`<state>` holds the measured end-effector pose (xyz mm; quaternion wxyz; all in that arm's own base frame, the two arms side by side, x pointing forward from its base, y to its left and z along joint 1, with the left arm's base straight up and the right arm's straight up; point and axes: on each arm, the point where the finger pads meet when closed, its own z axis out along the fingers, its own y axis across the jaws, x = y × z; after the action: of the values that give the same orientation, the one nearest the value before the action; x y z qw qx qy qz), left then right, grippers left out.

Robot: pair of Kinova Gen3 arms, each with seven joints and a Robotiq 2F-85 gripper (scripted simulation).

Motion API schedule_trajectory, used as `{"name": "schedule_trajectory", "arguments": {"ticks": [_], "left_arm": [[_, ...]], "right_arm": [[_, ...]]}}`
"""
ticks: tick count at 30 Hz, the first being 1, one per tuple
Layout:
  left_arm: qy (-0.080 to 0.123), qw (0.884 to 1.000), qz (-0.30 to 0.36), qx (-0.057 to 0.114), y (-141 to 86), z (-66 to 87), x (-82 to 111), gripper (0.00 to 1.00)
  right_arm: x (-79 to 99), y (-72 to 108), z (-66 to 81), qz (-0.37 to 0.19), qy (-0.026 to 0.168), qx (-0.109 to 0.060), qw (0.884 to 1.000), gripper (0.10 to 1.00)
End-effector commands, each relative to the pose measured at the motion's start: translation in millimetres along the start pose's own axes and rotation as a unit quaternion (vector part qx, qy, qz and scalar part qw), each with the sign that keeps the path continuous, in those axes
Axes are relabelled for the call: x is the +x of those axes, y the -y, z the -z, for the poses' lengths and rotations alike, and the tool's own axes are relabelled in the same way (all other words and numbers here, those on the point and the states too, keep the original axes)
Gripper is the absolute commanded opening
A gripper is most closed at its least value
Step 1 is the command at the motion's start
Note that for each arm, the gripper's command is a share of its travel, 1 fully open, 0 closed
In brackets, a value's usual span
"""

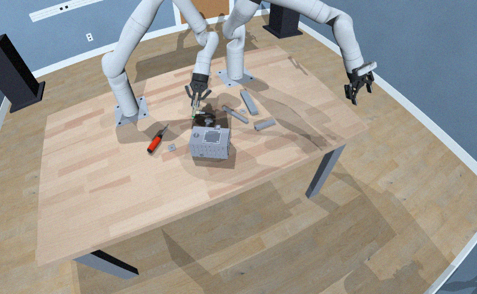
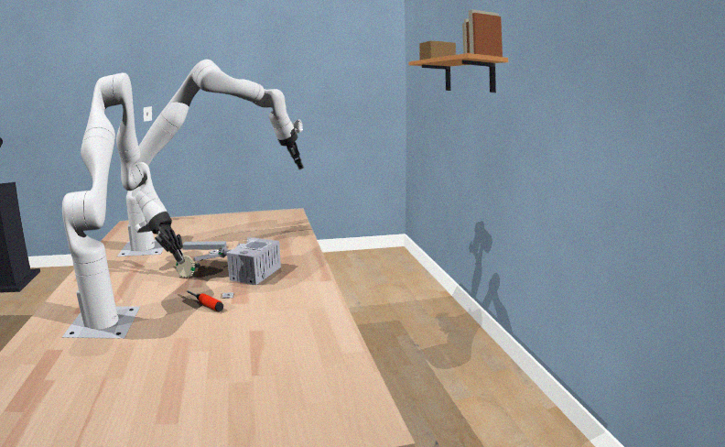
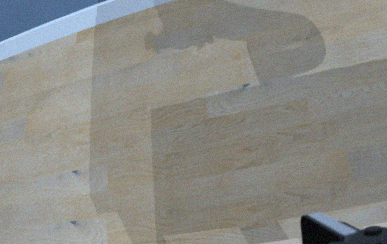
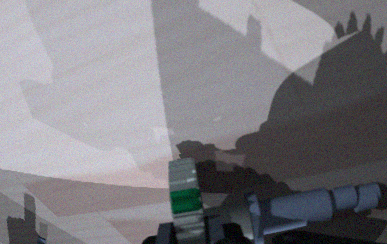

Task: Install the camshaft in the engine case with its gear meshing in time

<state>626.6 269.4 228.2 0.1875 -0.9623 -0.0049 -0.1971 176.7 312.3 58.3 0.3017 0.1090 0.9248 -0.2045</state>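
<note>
Red screwdriver (image 1: 155, 143) (image 2: 210, 301) on the wooden table (image 1: 123, 204) (image 2: 215, 383).

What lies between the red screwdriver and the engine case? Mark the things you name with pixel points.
A small flat grey plate (image 1: 169, 149) (image 2: 231, 296), nearer the screwdriver (image 1: 154, 144) (image 2: 210, 301) than the case (image 1: 209, 150) (image 2: 270, 263). The top view shows it best.
</note>
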Motion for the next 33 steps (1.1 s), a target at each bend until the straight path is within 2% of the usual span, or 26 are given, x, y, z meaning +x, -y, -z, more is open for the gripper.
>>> {"name": "schedule_trajectory", "arguments": {"ticks": [1, 23, 33], "left_arm": [[-0.001, 1.0, 0.0, 0.0, 1, 1.2, 1.0, 1.0], [-0.001, 1.0, 0.0, 0.0, 1, 1.2, 1.0, 1.0], [-0.001, 1.0, 0.0, 0.0, 1, 1.2, 1.0, 1.0]], "right_arm": [[-0.6, -0.3, 0.7, -0.001, 0.0, -0.001, 1.0, 0.17], [-1.1, -0.1, 1.3, -0.001, 0.0, -0.001, 1.0, 0.17], [-9.9, 4.5, 12.0, -0.001, 0.0, -0.001, 1.0, 0.17]]}}
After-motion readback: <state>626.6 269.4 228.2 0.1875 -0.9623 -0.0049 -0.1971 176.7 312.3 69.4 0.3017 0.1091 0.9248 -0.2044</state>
